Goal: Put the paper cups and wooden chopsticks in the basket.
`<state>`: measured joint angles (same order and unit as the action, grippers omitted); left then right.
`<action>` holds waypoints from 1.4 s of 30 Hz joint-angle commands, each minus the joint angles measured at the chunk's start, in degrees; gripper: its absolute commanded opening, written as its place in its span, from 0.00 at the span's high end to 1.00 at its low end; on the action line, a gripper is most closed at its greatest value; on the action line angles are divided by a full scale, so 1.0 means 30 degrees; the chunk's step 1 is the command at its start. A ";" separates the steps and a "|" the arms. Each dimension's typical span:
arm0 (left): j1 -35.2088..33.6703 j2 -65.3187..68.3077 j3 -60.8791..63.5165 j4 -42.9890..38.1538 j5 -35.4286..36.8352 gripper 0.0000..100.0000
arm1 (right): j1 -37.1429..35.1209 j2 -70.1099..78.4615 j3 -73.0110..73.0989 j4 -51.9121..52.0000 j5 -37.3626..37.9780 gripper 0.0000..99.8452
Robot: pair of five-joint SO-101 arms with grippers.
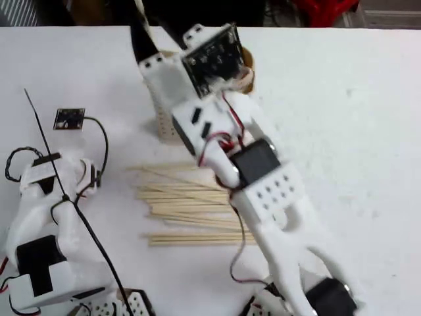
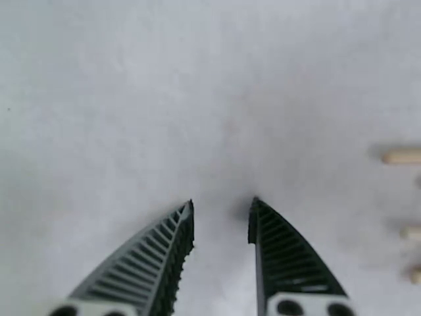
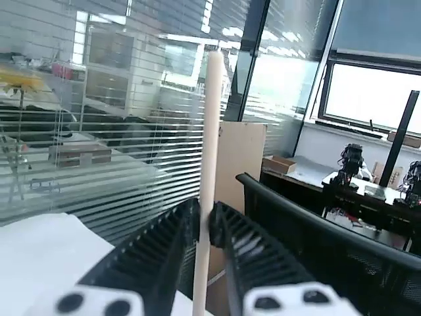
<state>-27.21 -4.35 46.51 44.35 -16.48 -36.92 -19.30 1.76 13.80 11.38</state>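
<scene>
Right gripper (image 3: 205, 214) pinches one wooden chopstick (image 3: 212, 131) upright, and from the high view I judge the basket (image 1: 164, 122) sits just below it, at about 5 o'clock. Left gripper (image 2: 220, 207) hangs slightly spread and empty. The loose chopsticks (image 1: 187, 204), roughly a dozen lying 9-to-3, are at its 3 o'clock. One brown rim by the basket may be a paper cup (image 1: 248, 72).

White arms (image 1: 289, 217) carry black motors (image 1: 253, 161), red cables (image 1: 207, 150), ribbed black jaws.
</scene>
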 commanded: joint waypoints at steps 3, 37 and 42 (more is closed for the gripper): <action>-0.0073 -0.0044 -0.0059 -0.0322 -0.0117 0.85 | 0.0161 0.3004 -0.2930 -0.1070 -0.0147 0.98; -0.0073 -0.0044 -0.0059 -0.0322 -0.0088 0.85 | 0.0220 -0.1187 -0.2842 1.9531 0.3106 0.97; -0.0073 -0.0044 -0.0088 -0.0322 -0.0088 0.85 | -0.1656 -0.0366 0.0762 2.1905 0.5509 0.89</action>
<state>-27.21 -4.35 46.51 44.35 -16.48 -39.56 -20.44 -0.53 77.63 23.96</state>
